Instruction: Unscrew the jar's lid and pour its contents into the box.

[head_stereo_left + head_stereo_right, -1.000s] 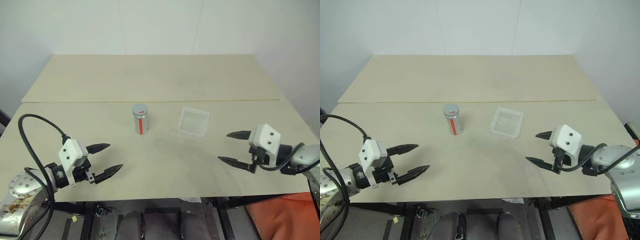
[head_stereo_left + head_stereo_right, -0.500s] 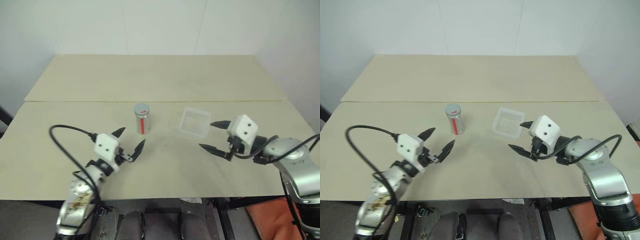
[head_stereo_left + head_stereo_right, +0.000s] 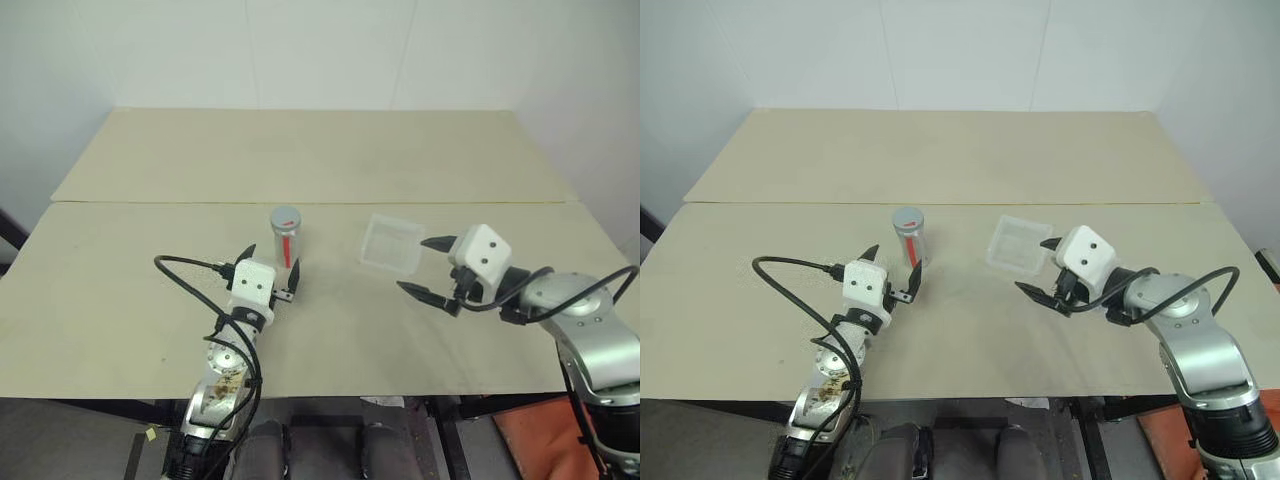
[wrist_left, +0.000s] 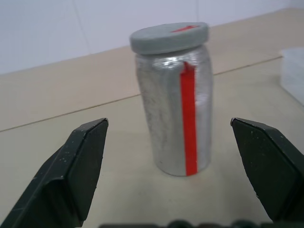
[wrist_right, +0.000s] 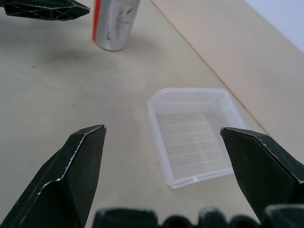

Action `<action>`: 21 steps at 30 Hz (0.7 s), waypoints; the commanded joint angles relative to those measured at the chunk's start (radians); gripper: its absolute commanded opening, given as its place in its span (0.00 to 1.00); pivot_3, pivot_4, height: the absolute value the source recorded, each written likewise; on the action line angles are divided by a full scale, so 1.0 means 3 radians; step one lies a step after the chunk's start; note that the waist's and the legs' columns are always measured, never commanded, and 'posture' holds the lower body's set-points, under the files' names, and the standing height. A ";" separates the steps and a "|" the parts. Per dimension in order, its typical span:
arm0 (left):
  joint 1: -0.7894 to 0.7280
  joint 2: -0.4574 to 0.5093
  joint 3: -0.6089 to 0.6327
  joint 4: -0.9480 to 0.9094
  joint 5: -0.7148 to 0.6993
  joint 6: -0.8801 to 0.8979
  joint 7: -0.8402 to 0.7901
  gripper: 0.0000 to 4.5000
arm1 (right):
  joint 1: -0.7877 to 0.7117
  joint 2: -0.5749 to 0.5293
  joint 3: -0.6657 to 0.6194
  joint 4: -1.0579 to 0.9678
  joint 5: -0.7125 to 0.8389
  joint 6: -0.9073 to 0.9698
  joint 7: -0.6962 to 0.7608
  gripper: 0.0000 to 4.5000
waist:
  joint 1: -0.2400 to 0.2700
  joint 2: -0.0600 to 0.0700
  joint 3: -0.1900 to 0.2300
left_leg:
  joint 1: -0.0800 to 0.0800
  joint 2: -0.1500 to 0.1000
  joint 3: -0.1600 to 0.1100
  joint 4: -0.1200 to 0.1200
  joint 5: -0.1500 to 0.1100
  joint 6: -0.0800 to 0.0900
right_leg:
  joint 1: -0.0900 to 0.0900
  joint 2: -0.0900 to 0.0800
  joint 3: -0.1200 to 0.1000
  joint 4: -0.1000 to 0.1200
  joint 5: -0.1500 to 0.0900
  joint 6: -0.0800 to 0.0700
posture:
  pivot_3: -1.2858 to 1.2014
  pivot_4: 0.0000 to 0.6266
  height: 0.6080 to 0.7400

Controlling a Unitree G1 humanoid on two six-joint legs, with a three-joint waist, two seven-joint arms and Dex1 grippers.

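The jar (image 3: 286, 240) stands upright near the table's middle, silvery with a red stripe, and the grey lid (image 4: 169, 37) sits on top. Its contents are hidden inside. My left gripper (image 3: 272, 260) is open just in front of the jar, pointing at it, one finger to each side and short of touching. To the jar's right lies the box (image 3: 391, 244), a clear shallow tray with nothing in it. At the box's near right corner my right gripper (image 3: 412, 264) hovers open and holds nothing. The right wrist view looks over the box (image 5: 192, 135) toward the jar (image 5: 115, 21).
The beige table (image 3: 300, 150) is made of two boards with a seam running across behind the jar. White walls close off the back. A black cable (image 3: 190, 275) loops from my left arm over the table's near left part.
My left arm swung in from the near left edge and now points its open gripper at the jar. My right gripper moved left, up to the box. Jar and box stayed put.
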 commanded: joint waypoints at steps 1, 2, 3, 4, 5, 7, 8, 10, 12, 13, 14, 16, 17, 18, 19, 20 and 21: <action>-0.0129 -0.0117 0.0003 0.0053 0.0045 -0.0148 0.0159 1.00 | -0.0072 0.0049 -0.0141 -0.0084 0.0119 0.0090 -0.0056 1.00 | 0.0003 0.0000 0.0000 | 0.0000 0.0000 0.0000 0.0000 0.0000 0.0000 | 0.0000 0.0000 0.0000 -0.0001 0.0000 0.0000 | 0.52 0.24 1.00; -0.0157 -0.0134 -0.0021 0.0111 0.0118 -0.0193 0.0223 1.00 | -0.0069 0.0046 -0.0146 -0.0086 0.0111 0.0075 -0.0054 1.00 | 0.0006 0.0000 0.0000 | -0.0001 -0.0001 0.0000 0.0000 0.0000 0.0000 | 0.0000 -0.0001 0.0000 -0.0002 0.0000 0.0000 | 0.52 0.24 1.00; -0.0180 -0.0171 -0.0032 0.0163 0.0140 -0.0209 0.0267 1.00 | -0.0071 0.0041 -0.0146 -0.0082 0.0096 0.0073 -0.0057 1.00 | 0.0008 0.0000 0.0000 | -0.0002 -0.0001 0.0000 0.0000 0.0000 0.0000 | -0.0001 -0.0001 0.0000 -0.0002 0.0000 0.0001 | 0.52 0.24 1.00; -0.0201 -0.0192 -0.0053 0.0216 0.0165 -0.0233 0.0295 1.00 | -0.0073 0.0035 -0.0145 -0.0074 0.0081 0.0065 -0.0059 1.00 | 0.0009 0.0000 0.0000 | -0.0003 -0.0001 0.0000 0.0000 0.0000 0.0000 | -0.0001 -0.0001 0.0000 -0.0002 0.0000 0.0001 | 0.52 0.24 1.00; -0.0221 -0.0215 -0.0072 0.0258 0.0140 -0.0239 0.0274 1.00 | -0.0074 0.0026 -0.0147 -0.0066 0.0066 0.0055 -0.0060 1.00 | 0.0009 0.0000 0.0000 | -0.0003 -0.0001 0.0000 0.0000 0.0000 0.0000 | -0.0001 -0.0001 0.0000 -0.0002 0.0000 0.0001 | 0.52 0.24 1.00; -0.0254 -0.0227 -0.0111 0.0326 0.0107 -0.0280 0.0206 1.00 | -0.0080 0.0018 -0.0157 -0.0056 0.0062 0.0057 -0.0063 1.00 | 0.0010 0.0000 0.0000 | -0.0003 -0.0001 0.0000 0.0000 0.0000 0.0000 | -0.0002 -0.0001 0.0000 -0.0002 0.0000 0.0001 | 0.52 0.24 1.00; -0.0277 -0.0231 -0.0127 0.0369 0.0123 -0.0311 0.0206 1.00 | -0.0083 0.0017 -0.0161 -0.0054 0.0058 0.0060 -0.0067 1.00 | 0.0011 0.0000 0.0000 | -0.0003 -0.0001 0.0000 0.0000 0.0000 0.0000 | -0.0001 -0.0001 0.0000 -0.0002 0.0000 0.0001 | 0.52 0.24 1.00; -0.0341 -0.0231 -0.0138 0.0472 0.0202 -0.0369 0.0281 1.00 | -0.0091 0.0018 -0.0157 -0.0053 0.0043 0.0065 -0.0075 1.00 | 0.0011 0.0000 0.0000 | -0.0003 -0.0001 0.0000 0.0000 0.0000 0.0000 | -0.0001 -0.0001 0.0000 -0.0001 0.0000 0.0001 | 0.52 0.24 1.00; -0.0405 -0.0227 -0.0150 0.0571 0.0247 -0.0420 0.0324 1.00 | -0.0092 0.0018 -0.0157 -0.0057 0.0042 0.0067 -0.0076 1.00 | 0.0008 0.0000 0.0000 | -0.0003 -0.0001 0.0000 0.0000 0.0000 0.0000 | -0.0001 0.0000 0.0000 -0.0002 0.0000 0.0001 | 0.52 0.24 1.00; -0.0439 -0.0228 -0.0156 0.0623 0.0284 -0.0459 0.0364 1.00 | -0.0090 0.0017 -0.0160 -0.0061 0.0045 0.0068 -0.0077 1.00 | 0.0008 0.0000 0.0000 | -0.0003 -0.0001 0.0000 0.0000 0.0000 0.0000 | -0.0001 0.0000 0.0000 -0.0002 0.0000 0.0001 | 0.52 0.24 1.00; -0.0475 -0.0229 -0.0154 0.0674 0.0321 -0.0479 0.0409 1.00 | -0.0093 0.0016 -0.0158 -0.0066 0.0048 0.0074 -0.0080 1.00 | 0.0009 0.0000 0.0000 | -0.0003 -0.0001 0.0000 0.0000 0.0000 0.0000 | -0.0002 0.0000 0.0000 -0.0002 0.0000 0.0001 | 0.52 0.24 1.00; -0.0554 -0.0251 -0.0138 0.0789 0.0403 -0.0505 0.0547 1.00 | -0.0083 0.0013 -0.0160 -0.0080 0.0051 0.0078 -0.0084 1.00 | 0.0010 0.0000 0.0000 | -0.0003 -0.0001 0.0000 0.0000 0.0000 0.0000 | -0.0002 0.0000 0.0000 -0.0002 0.0000 0.0001 | 0.52 0.24 1.00; -0.0584 -0.0263 -0.0129 0.0835 0.0434 -0.0516 0.0608 1.00 | -0.0078 0.0013 -0.0161 -0.0088 0.0052 0.0082 -0.0088 1.00 | 0.0012 -0.0001 0.0000 | -0.0003 -0.0002 0.0000 0.0000 0.0000 0.0000 | -0.0001 0.0000 0.0000 -0.0002 0.0000 0.0001 | 0.52 0.24 1.00; -0.0612 -0.0279 -0.0121 0.0881 0.0441 -0.0529 0.0650 1.00 | -0.0069 0.0010 -0.0166 -0.0096 0.0050 0.0081 -0.0090 1.00 | 0.0012 -0.0001 0.0000 | -0.0003 -0.0002 0.0000 0.0000 0.0000 0.0000 | -0.0001 -0.0001 -0.0001 -0.0002 0.0001 0.0001 | 0.52 0.24 1.00; -0.0641 -0.0296 -0.0121 0.0947 0.0465 -0.0554 0.0710 1.00 | -0.0059 0.0007 -0.0177 -0.0100 0.0049 0.0082 -0.0095 1.00 | 0.0013 -0.0001 0.0000 | -0.0003 -0.0002 0.0000 0.0000 0.0000 0.0000 | -0.0001 -0.0001 -0.0001 -0.0002 0.0001 0.0002 | 0.52 0.24 1.00; -0.0658 -0.0307 -0.0121 0.0990 0.0478 -0.0574 0.0745 1.00 | -0.0054 0.0005 -0.0184 -0.0105 0.0049 0.0086 -0.0100 1.00 | 0.0013 -0.0001 0.0000 | -0.0003 -0.0002 0.0000 0.0000 0.0000 0.0000 | -0.0001 -0.0001 0.0000 -0.0002 0.0001 0.0002 | 0.52 0.24 1.00; -0.0672 -0.0317 -0.0125 0.1034 0.0474 -0.0603 0.0755 1.00 | -0.0050 0.0000 -0.0191 -0.0105 0.0044 0.0084 -0.0103 1.00 | 0.0013 -0.0001 0.0000 | -0.0003 -0.0002 -0.0001 0.0000 0.0000 0.0000 | -0.0001 -0.0001 -0.0001 -0.0002 0.0001 0.0002 | 0.52 0.24 1.00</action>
